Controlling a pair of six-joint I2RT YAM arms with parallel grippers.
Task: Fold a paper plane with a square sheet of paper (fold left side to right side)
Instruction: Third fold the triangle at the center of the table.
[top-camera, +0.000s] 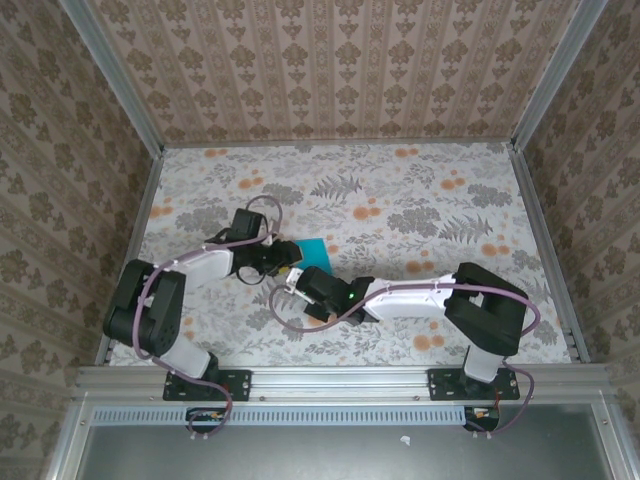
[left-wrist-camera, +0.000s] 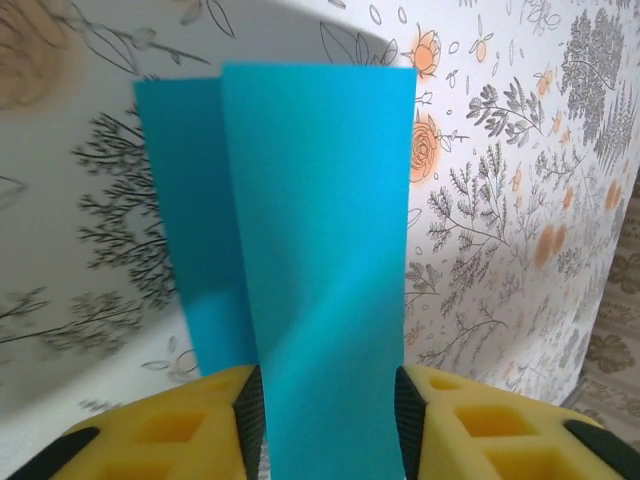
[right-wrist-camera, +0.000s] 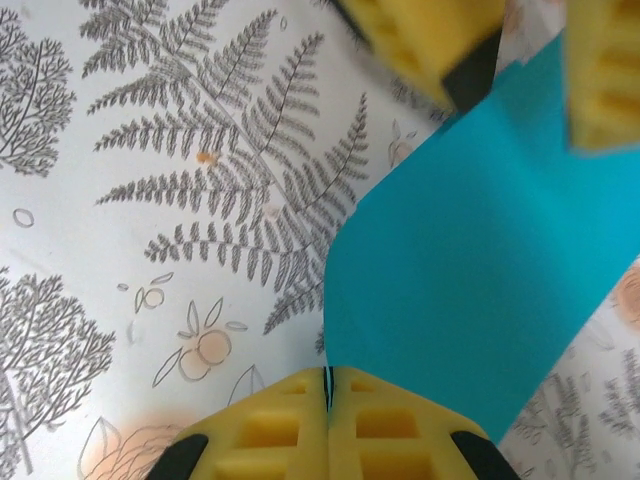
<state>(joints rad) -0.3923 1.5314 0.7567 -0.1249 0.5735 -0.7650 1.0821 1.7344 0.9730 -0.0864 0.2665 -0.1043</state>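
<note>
The square sheet of paper (top-camera: 313, 247) is bright cyan-blue and lies at the table's middle, just beyond both grippers. In the left wrist view the sheet (left-wrist-camera: 320, 200) rises curled over itself, with a second layer behind on the left. It passes between the yellow fingers of my left gripper (left-wrist-camera: 330, 400), whose jaws stand apart on either side of it. My right gripper (right-wrist-camera: 327, 380) is shut, with the sheet's (right-wrist-camera: 470, 280) near edge pinched as a thin blue line between its pads. The left gripper's fingers (right-wrist-camera: 430, 40) show at the top of the right wrist view. From above, the left gripper (top-camera: 278, 262) and right gripper (top-camera: 298, 283) nearly touch.
The table (top-camera: 420, 200) has a floral cover and is fenced by patterned walls with metal corner rails (top-camera: 540, 230). Both arms reach inward from their bases at the near edge, with looping cables (top-camera: 262, 212) above the left wrist.
</note>
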